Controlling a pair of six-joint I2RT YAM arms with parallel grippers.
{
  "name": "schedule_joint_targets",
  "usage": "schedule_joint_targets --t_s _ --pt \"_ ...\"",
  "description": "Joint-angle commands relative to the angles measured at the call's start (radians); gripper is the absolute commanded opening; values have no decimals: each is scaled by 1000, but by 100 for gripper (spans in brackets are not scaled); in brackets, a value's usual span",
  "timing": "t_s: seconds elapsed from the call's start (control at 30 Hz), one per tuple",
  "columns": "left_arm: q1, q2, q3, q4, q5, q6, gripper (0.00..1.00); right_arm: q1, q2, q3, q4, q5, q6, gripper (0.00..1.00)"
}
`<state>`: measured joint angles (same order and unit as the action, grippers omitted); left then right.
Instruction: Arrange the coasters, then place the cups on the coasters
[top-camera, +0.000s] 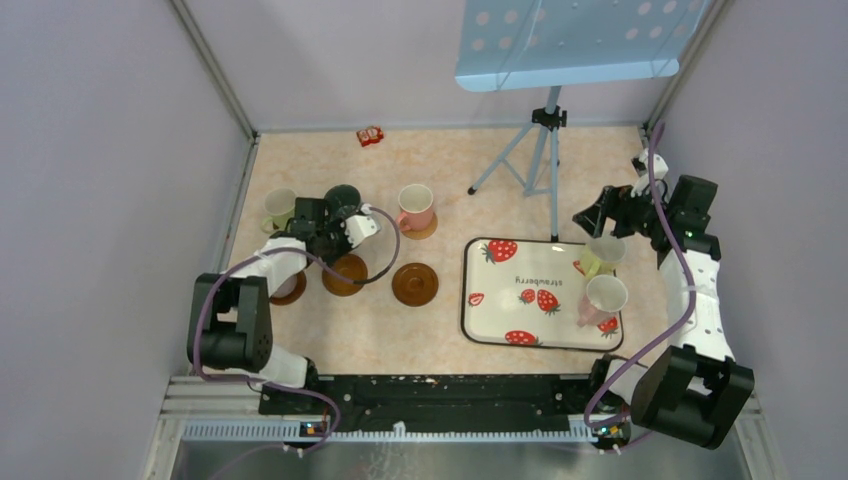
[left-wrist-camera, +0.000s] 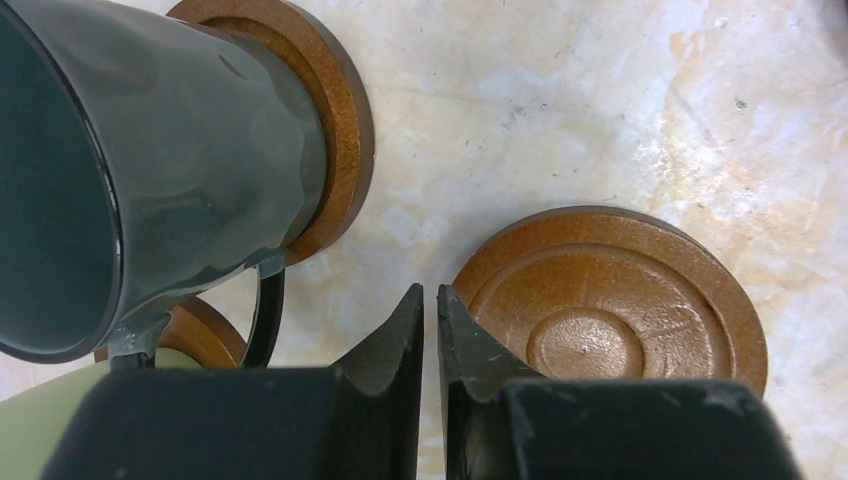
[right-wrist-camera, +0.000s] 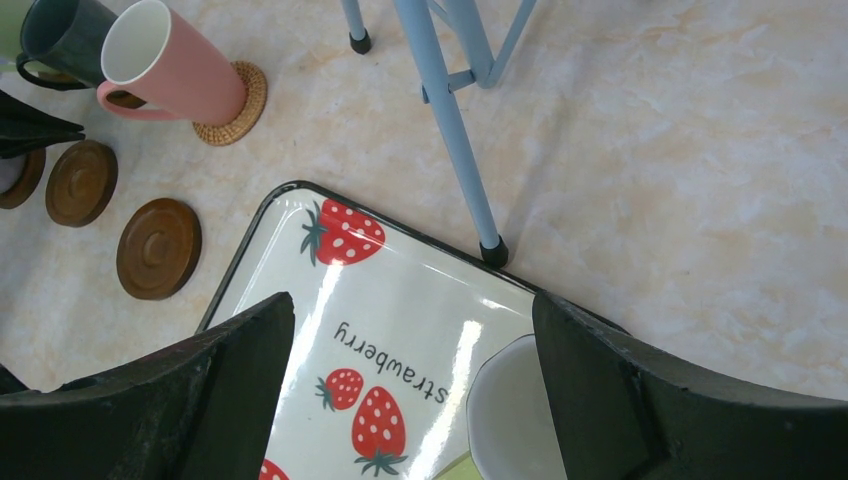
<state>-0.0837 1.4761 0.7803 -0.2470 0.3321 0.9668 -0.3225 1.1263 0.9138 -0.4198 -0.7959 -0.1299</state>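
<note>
Left claw (left-wrist-camera: 430, 300) is pressed together and empty, low over the surface (left-wrist-camera: 600, 100). A bare coaster (left-wrist-camera: 610, 300) lies just at its 2 o'clock, and the dark green cup (left-wrist-camera: 180, 170) stands on another at 10 o'clock. A leftward swing could snag the cup's handle and tip it. Right claw (right-wrist-camera: 412, 305) hangs spread above the tray (right-wrist-camera: 300, 215), which reads "strawberry".
</note>
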Motion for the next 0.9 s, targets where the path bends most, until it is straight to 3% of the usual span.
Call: schedule_joint_targets --t_s 0.0,0.3,0.47,0.87 --pt "-7 26 -2 60 -17 10 15 10 -25 -1 32 -24 -10 88" --pt "-13 90 46 46 -56 8 15 10 -17 0 32 -24 -8 88" --pt "-16 120 72 10 -52 25 20 10 -15 0 34 -22 -10 88" --pt "-20 106 72 -20 -42 31 23 10 -11 3 32 -19 -11 88"
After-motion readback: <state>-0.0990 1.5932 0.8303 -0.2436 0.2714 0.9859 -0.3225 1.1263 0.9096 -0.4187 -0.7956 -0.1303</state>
